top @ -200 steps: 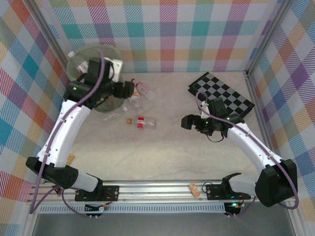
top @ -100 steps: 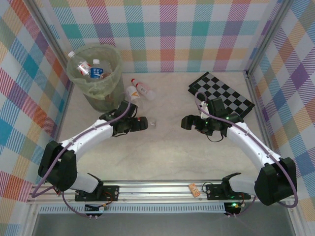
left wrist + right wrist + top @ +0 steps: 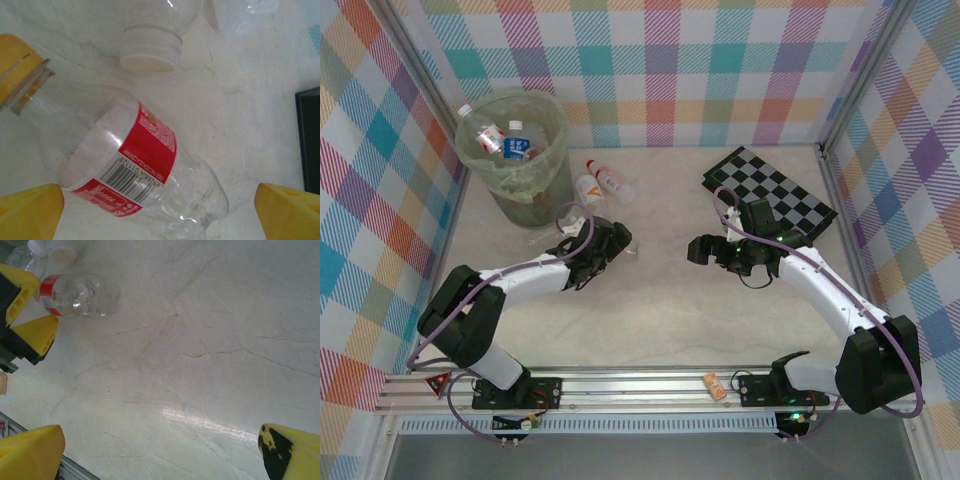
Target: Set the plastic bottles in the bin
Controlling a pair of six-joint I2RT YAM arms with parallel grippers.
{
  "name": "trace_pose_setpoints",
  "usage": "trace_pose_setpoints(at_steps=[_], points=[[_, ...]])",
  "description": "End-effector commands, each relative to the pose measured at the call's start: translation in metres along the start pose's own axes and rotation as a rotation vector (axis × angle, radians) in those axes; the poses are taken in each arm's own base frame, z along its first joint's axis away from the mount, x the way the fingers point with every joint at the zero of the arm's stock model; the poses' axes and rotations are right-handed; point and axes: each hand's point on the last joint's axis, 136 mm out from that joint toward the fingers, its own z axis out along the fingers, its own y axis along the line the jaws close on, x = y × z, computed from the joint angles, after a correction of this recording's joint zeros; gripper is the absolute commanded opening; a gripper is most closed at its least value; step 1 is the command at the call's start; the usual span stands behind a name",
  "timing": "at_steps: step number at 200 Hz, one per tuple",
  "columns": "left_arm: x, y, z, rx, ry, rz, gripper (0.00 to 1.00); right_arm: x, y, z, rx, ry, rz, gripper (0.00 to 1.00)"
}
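The left gripper hangs wide open over a red-labelled clear bottle lying mid-table, near and right of the bin. The right gripper, fingers also spread, hovers over bare table, with the checkerboard at its far right.

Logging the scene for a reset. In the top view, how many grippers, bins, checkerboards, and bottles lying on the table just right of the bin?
Grippers: 2, left gripper and right gripper
Bin: 1
Checkerboard: 1
Bottles right of the bin: 2
Total: 6
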Motion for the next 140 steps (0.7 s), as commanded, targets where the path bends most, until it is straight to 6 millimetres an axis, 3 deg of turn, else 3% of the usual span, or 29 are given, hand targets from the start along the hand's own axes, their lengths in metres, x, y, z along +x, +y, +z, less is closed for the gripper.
trace_pose_setpoints(at_steps=[1,46,101,121,140], points=[[-0.006,-0.006,0.007,0.027,-0.107,-0.133,0.94,-0.001,0.003,0.001,-0.012,0.003,-0.021,0.99],[0.001,0.015,0.022,-0.014,-0.136,-0.189,0.83,0.000,-0.003,-0.001,0.021,0.004,-0.031,0.99],[0.006,0.019,0.037,-0.035,-0.123,-0.152,0.78,0.002,-0.004,0.002,0.016,0.009,-0.031,0.99],[0.009,0.016,0.045,-0.029,-0.109,-0.134,0.79,0.003,-0.005,0.002,0.017,0.012,-0.029,0.99],[0.011,0.010,0.053,-0.019,-0.095,-0.115,0.87,0.005,-0.006,0.002,0.017,0.016,-0.030,0.99]])
